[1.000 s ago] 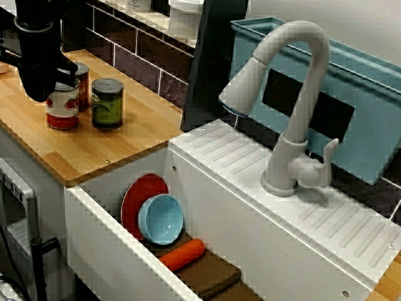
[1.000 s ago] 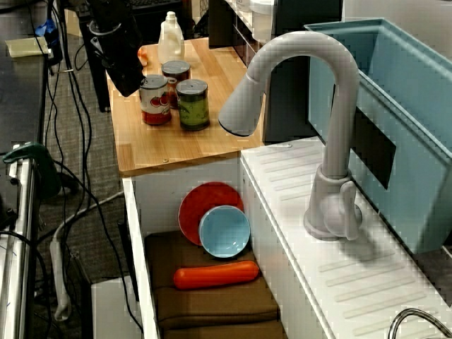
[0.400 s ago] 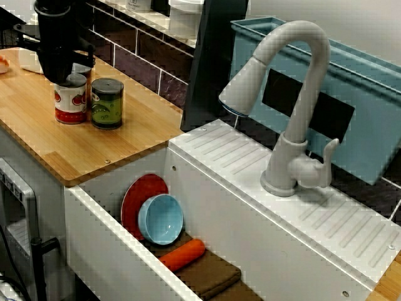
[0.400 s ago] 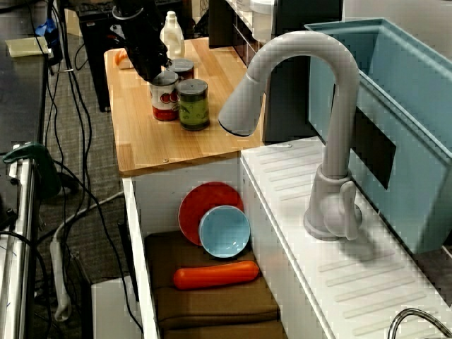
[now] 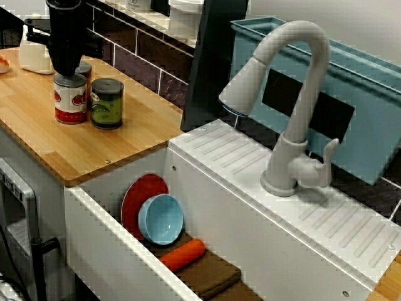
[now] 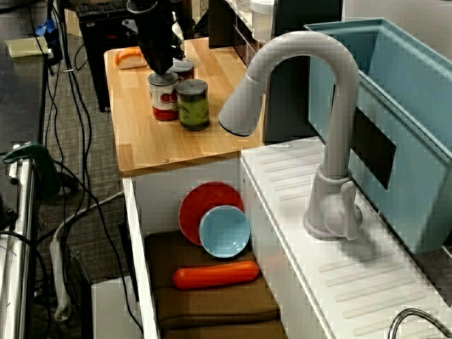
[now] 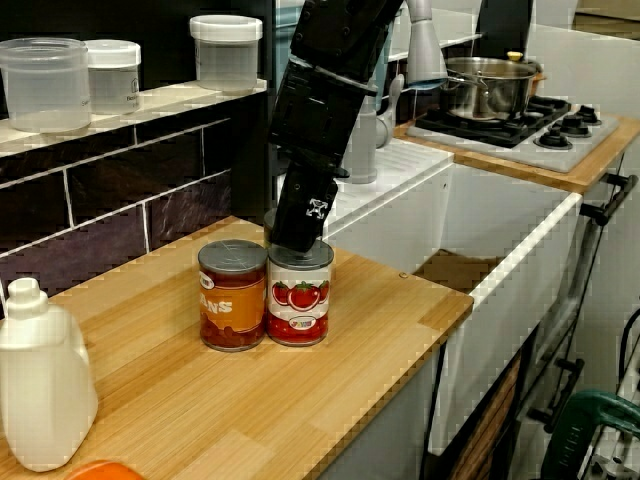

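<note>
The tomato can (image 7: 299, 297) stands centre-left in the counter-level view, on the counter (image 7: 380, 300), just beside an orange can (image 7: 232, 296). The jaws meet its lid; they are closed. A centred, vertical grip would spare the neighbour.

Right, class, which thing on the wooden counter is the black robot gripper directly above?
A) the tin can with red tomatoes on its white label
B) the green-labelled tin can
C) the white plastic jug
A: the black gripper sits right over the lid of the tomato-labelled tin can, with the green-labelled tin can beside it and the white plastic jug well apart.
</note>
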Motion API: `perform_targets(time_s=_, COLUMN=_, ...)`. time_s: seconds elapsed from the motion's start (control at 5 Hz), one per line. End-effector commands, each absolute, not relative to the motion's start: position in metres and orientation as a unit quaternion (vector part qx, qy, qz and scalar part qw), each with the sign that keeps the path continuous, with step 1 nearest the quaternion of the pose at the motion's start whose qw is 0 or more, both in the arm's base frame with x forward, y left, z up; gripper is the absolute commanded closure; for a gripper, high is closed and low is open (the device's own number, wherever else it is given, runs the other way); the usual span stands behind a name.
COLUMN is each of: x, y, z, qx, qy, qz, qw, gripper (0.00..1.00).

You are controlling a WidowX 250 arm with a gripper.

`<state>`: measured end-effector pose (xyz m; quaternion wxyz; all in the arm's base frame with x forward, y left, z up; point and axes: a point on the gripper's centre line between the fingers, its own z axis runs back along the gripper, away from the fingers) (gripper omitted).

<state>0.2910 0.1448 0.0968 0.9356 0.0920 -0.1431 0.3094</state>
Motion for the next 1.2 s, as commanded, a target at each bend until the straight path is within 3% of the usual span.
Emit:
perform_targets(time_s=0.0, x=0.308, y=0.147, z=0.128, qx=0.043, qy=-0.139, qz=0.312, qw=0.939, gripper=1.00)
perform_targets(time_s=0.2, x=0.317, y=0.137, z=0.129, qx=0.018, qy=-0.133, qz=0.304, qw=0.943, gripper=1.00)
perform_targets(time_s=1.0, x=0.357, y=0.111, z=0.128, qx=0.029, qy=-0.124, qz=0.327, qw=0.936, gripper=1.00)
